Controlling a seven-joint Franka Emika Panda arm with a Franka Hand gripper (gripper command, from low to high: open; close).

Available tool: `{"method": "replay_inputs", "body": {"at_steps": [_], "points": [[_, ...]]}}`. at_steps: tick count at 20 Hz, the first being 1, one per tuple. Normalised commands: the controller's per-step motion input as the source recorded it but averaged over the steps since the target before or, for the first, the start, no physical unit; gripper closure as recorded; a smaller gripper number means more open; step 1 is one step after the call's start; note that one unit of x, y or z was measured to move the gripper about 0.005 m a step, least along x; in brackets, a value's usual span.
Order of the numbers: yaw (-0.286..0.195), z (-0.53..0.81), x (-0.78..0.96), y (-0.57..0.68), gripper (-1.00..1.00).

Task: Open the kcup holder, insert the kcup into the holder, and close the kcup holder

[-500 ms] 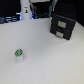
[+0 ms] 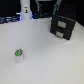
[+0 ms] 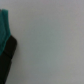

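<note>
Black and boxy, the kcup holder (image 2: pixel 63 26) sits shut at the exterior view's right, well apart from the green-topped kcup (image 2: pixel 19 55) standing alone on the white table (image 2: pixel 47 60), so every step remains; the jaws' state I cannot tell.

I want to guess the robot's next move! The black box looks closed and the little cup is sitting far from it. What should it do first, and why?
Probably reach toward the black box to pull its drawer out first. It looks shut, so the little cup, standing apart on the white table, has nowhere to go yet. The arm is only partly visible here.
</note>
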Motion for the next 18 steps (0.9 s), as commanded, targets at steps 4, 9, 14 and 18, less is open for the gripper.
{"method": "replay_inputs", "body": {"at_steps": [4,9,14,18], "points": [[-0.174,-0.01,-0.29,0.71,-1.00],[-0.186,-0.03,-0.29,0.71,-1.00],[-0.187,-0.14,-0.21,0.72,-1.00],[-0.192,-0.26,-0.17,0.68,-1.00]]}}
